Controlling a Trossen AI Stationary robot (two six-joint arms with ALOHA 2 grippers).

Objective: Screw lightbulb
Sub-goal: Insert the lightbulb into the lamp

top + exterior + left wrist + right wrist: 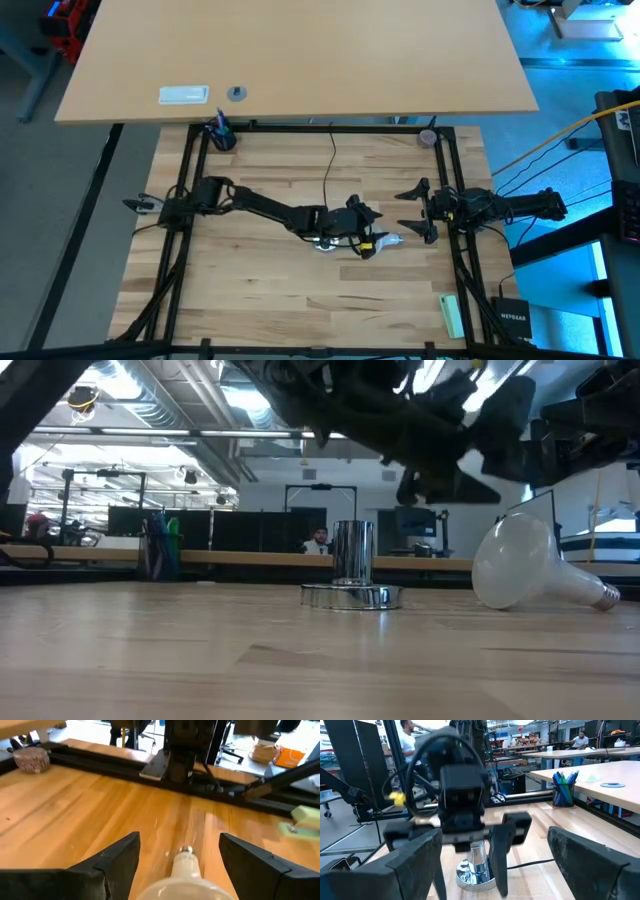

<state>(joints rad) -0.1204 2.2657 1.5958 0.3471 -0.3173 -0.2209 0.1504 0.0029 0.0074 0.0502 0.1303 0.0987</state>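
The frosted white lightbulb (528,565) lies on its side on the wooden table, globe toward the socket and silvery screw base (606,597) pointing away from it. It also shows in the high view (389,241) and the left wrist view (186,870). The shiny metal socket (350,574) stands upright on its round disc just left of the bulb (325,241). My left gripper (180,847) is open and hovers over the bulb, one finger on either side of its neck, touching nothing. My right gripper (402,210) is open and empty near the table's right side, facing the socket (477,866).
A thin black cord (330,165) runs from the socket toward the far edge. A pen cup (220,135) and a tape roll (428,137) stand at the far corners of the black frame. A green object (452,315) lies at the near right.
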